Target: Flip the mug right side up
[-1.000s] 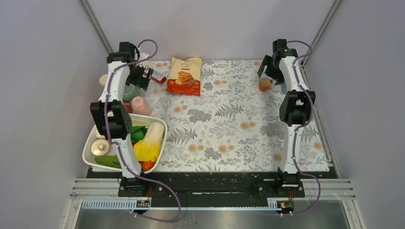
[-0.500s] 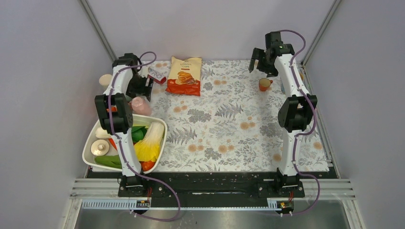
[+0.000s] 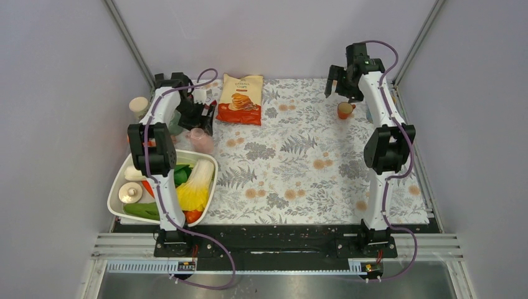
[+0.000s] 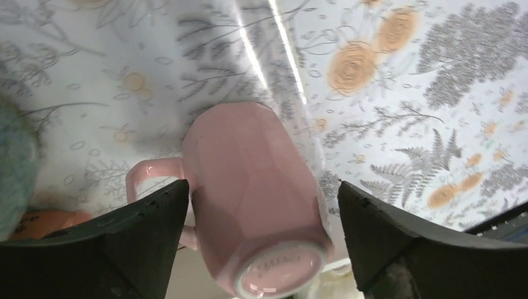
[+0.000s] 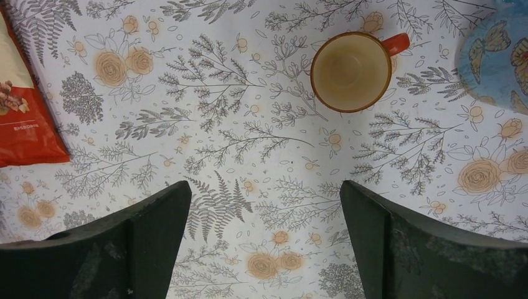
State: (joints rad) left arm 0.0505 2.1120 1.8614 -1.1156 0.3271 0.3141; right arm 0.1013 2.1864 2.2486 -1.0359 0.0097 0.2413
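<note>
Two tools, both with jaws spread. Between the fingers of the left tool: a pink mug, base toward the wrist camera, mouth away, handle out at 9 o'clock beside the left finger. Clear gap on the right-finger side; contact on the handle side impossible to tell, so no sure pinch. Seen from above, mug at about 10 o'clock on the floral surface, just past the far rim of a white bowl of vegetables at 8 o'clock, and near a chip bag at 11 o'clock. Flat on the surface or tipped: cannot tell. Right tool wide apart, pinching nothing, hovering high at 1 o'clock. Below it an orange cup, upright, mouth up, handle toward 2 o'clock. At 3 o'clock from the cup, near but apart, a blue butterfly-patterned thing.
</note>
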